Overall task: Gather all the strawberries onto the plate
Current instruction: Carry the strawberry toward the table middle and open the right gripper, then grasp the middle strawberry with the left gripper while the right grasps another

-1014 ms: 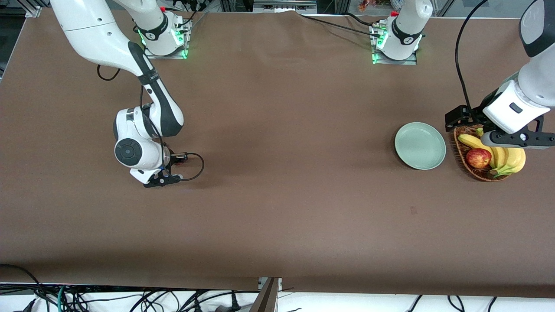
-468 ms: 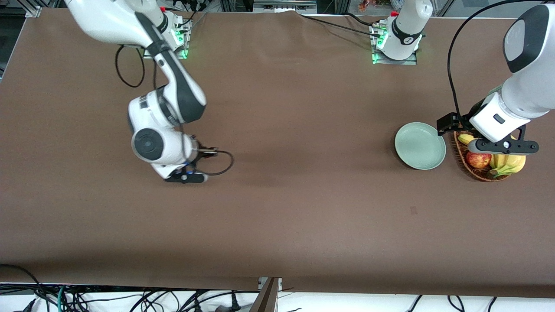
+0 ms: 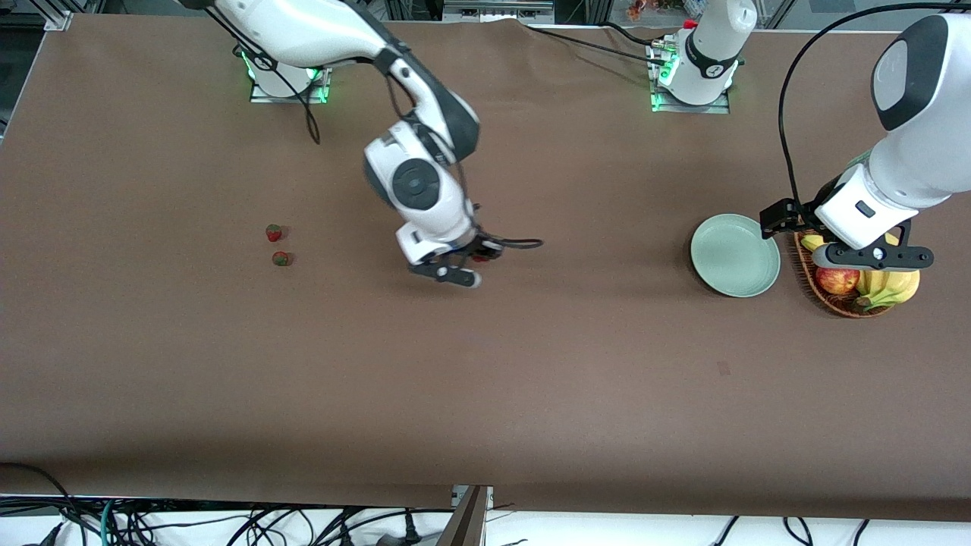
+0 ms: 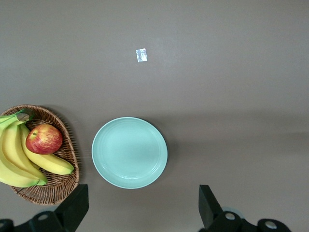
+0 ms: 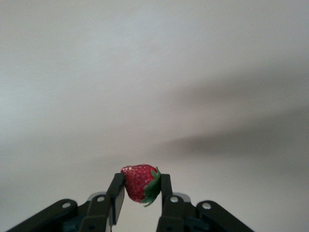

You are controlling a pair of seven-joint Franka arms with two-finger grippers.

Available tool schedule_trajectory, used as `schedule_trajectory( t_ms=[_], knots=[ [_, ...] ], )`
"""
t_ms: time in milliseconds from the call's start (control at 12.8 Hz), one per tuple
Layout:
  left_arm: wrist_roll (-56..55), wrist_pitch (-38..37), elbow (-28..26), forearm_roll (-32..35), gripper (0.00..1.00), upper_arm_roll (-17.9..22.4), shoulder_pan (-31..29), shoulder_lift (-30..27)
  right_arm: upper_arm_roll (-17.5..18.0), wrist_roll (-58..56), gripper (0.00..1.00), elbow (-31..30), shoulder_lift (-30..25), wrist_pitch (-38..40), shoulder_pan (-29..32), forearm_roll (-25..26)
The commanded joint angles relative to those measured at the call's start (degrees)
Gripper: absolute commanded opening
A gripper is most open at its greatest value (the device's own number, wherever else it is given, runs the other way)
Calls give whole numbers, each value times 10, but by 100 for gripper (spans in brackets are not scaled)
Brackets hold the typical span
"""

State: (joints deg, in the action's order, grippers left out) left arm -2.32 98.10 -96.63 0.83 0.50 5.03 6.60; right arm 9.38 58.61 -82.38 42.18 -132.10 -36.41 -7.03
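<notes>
right wrist view shows the right gripper [image 5: 141, 193] clamped nearly shut on one strawberry [image 5: 139, 182], its fingers [image 5: 116, 195] pinching the red flesh with the green cap turned to one side. seen from the front, that gripper [image 3: 464, 265] hangs over bare table [image 3: 531, 379] well away from the plate [image 3: 734, 255], toward the right arm's end of it. two more strawberries [image 3: 274, 233] lie on the table much farther from the plate in the same direction, close together. the left gripper [image 4: 140, 212] waits above the plate with its jaws spread wide and holding nothing; just beside the plate, at the left arm's end, sits a wicker basket [image 3: 838, 302] with an apple [image 3: 837, 278] and bananas [image 3: 884, 280]. the berry is small and soft, so i judge it could slip or squash in transit, and a release short of the raised rim would let it roll off across the table
</notes>
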Motion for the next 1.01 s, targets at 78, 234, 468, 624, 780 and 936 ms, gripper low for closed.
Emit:
schedule_trajectory(
  t_ms=[78, 234, 468, 624, 780, 936],
  knots=[
    [-3, 10, -20, -7, 100, -2, -4, -19, -7, 132, 22, 88, 97, -89, -67, -2],
    [-3, 10, -21, -7, 100, -2, -4, -18, -7, 175, 29, 89, 122, -149, -94, 0],
    [-3, 12, -33, -7, 100, -3, -7, -17, -9, 212, 60, 89, 128, -185, -99, -1],
    [-3, 16, -40, -7, 100, -3, -7, -16, -9, 201, 82, 89, 98, -125, -70, 3],
    [-3, 30, -61, -8, 100, -4, -7, -17, -5, 135, 88, 89, 51, -17, -25, -4],
    [-8, 44, -79, -8, 100, -20, -8, -17, -6, 91, 92, 88, 24, 51, 2, -5]
  ],
)
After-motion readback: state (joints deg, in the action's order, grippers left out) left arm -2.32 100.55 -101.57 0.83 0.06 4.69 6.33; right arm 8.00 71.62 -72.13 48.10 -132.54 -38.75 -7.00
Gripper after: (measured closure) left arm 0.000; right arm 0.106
